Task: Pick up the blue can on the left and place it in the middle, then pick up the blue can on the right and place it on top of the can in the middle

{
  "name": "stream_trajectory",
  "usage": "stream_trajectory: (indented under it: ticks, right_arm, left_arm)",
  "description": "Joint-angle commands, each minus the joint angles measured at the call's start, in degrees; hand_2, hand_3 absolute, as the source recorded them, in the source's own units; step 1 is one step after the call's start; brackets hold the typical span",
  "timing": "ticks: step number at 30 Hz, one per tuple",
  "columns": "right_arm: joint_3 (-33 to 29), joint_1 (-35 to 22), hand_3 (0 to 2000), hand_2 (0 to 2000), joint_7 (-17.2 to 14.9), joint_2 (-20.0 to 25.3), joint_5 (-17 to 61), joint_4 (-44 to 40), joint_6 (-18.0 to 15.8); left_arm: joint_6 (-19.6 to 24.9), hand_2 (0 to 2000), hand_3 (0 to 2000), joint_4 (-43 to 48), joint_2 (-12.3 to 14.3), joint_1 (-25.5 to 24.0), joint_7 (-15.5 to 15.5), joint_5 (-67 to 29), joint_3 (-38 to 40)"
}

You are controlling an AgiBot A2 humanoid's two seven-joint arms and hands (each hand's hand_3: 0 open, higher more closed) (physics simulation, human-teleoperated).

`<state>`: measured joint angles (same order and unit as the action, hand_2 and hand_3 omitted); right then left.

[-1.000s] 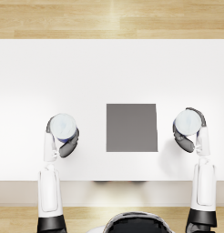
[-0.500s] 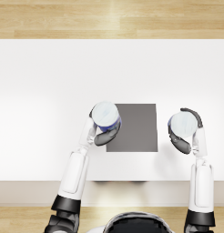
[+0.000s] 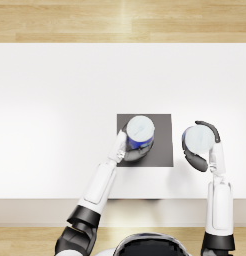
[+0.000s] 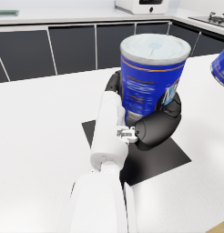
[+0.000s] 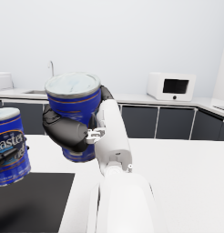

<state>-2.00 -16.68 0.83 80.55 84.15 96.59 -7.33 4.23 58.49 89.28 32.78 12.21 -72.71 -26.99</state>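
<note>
**2 blue cans held, 1 over the mat**

The white table (image 3: 55, 100) fills most of the head view, with a band of wooden floor (image 3: 120, 20) beyond its far edge. In the wrist views dark cabinets (image 4: 63, 45) run behind the table, and a white microwave (image 5: 170, 86) sits on the counter.

Near the table's middle lies a dark square mat (image 3: 162, 150).

The left arm (image 3: 97, 185) reaches in at a slant to the mat's left part. The right arm (image 3: 217, 200) runs straight up, just right of the mat.

The left can (image 3: 140, 132), blue with a pale lid, stands upright over the mat's left half; whether its base touches the mat I cannot tell. The left hand (image 4: 152, 127) wraps its lower side, fingers closed around it.

The right can (image 5: 75, 111), also blue, is upright and held above the table, just beside the mat's right edge. The right hand (image 5: 70, 129) grips it around the side.
</note>
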Motion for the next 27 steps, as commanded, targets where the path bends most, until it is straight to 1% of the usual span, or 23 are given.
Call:
stream_trajectory:
  ticks: [1, 4, 5, 6, 7, 8, 9, 10, 12, 13, 14, 16, 17, 19, 20, 23, 25, 26, 27]
  right_arm:
    - [0.5, -1.4, 1520, 2000, 0.0, 0.1, 0.0, 1.7, 0.1]
    - [1.0, -2.2, 1520, 2000, 0.0, 0.3, 0.0, 3.0, 0.1]
    - [1.3, -2.5, 1520, 2000, 0.0, 0.4, 0.0, 3.6, 0.1]
    - [1.4, -2.5, 1520, 2000, 0.0, 0.4, 0.0, 4.0, 0.0]
    - [1.4, -2.6, 1520, 2000, 0.0, 0.5, 0.0, 4.1, 0.0]
    - [1.1, -2.5, 1520, 2000, 0.0, 0.5, 0.0, 4.4, 0.0]
    - [1.0, -2.5, 1520, 2000, 0.1, 0.6, 0.0, 4.4, 0.0]
    - [1.2, -2.6, 1520, 2000, 0.1, 0.6, 0.0, 4.5, 0.0]
    - [1.3, -2.9, 1520, 2000, 0.0, 0.8, 0.0, 4.7, -0.1]
    - [1.5, -3.5, 1520, 2000, 0.0, 0.8, 0.0, 4.7, -0.1]
    - [2.1, -4.0, 1520, 2000, 0.0, 0.9, 0.0, 4.7, 0.0]
    - [4.1, -5.7, 1520, 2000, 0.0, 1.4, 0.0, 4.2, -0.1]
    - [5.5, -6.8, 1520, 2000, -0.1, 1.7, 0.0, 4.0, 0.0]
    - [8.5, -8.8, 1520, 2000, -0.1, 2.6, 0.0, 3.3, 0.1]
    - [9.9, -10.1, 1520, 2000, -0.1, 3.5, 0.0, 2.9, 0.0]
    - [13.5, -13.9, 1520, 2000, -0.1, 6.1, 0.0, -0.2, -0.1]
    - [15.5, -15.1, 1520, 2000, -0.1, 6.5, 0.0, -2.4, -0.3]
    - [16.4, -15.7, 1520, 2000, -0.1, 6.9, 0.0, -3.6, -0.4]
    - [16.8, -16.1, 1520, 2000, -0.1, 7.2, 0.0, -4.4, -0.4]
  left_arm:
    - [-0.2, 2000, 1520, -3.4, -0.1, 2.2, 0.3, 0.0, -3.4]
    - [-0.1, 2000, 1520, -6.8, 0.6, 2.7, 0.8, 0.0, -3.5]
    - [0.0, 2000, 1520, -7.6, -2.6, 5.1, 0.9, 0.0, -11.1]
    - [0.0, 2000, 1520, -8.3, 0.2, 3.5, 1.0, 0.0, -4.9]
    - [0.0, 2000, 1520, -9.2, 0.5, 3.7, 1.3, 0.0, -4.7]
    - [0.0, 2000, 1520, -9.6, 0.5, 3.5, 2.4, 0.0, -4.7]
    - [0.0, 2000, 1520, -11.4, -1.9, 5.9, 3.7, 0.0, -11.7]
    - [0.0, 2000, 1520, -12.5, 0.4, 4.4, 4.6, 0.0, -6.3]
    - [0.1, 2000, 1520, -13.9, 0.6, 4.2, 5.7, 0.0, -5.5]
    - [0.2, 639, 1193, -14.1, 0.7, 4.1, 6.1, 0.0, -5.0]
    - [0.4, 0, 867, -12.8, 0.5, 3.5, 6.5, 0.0, -4.9]
    - [-0.9, 0, 213, -9.9, -0.1, 2.0, 7.0, 0.0, -4.4]
    - [-1.9, 0, 0, -8.5, -0.3, 1.4, 7.3, 0.0, -4.2]
    - [-3.0, 0, 0, -5.4, -0.9, 0.0, 7.5, 0.0, -3.3]
    - [-3.3, 0, 0, -2.3, -1.5, -1.3, 7.5, 0.0, -2.4]
    - [-3.9, 0, 0, 4.8, -2.5, -4.2, 6.5, 0.0, 0.6]
    - [-4.1, 0, 0, 12.4, -4.1, -7.5, 5.6, 0.0, 2.4]
    - [-4.1, 0, 0, 17.2, -5.4, -10.1, 4.9, 0.0, 4.0]
    - [-4.1, 0, 0, 21.6, -6.4, -12.7, 2.7, 0.0, 6.4]
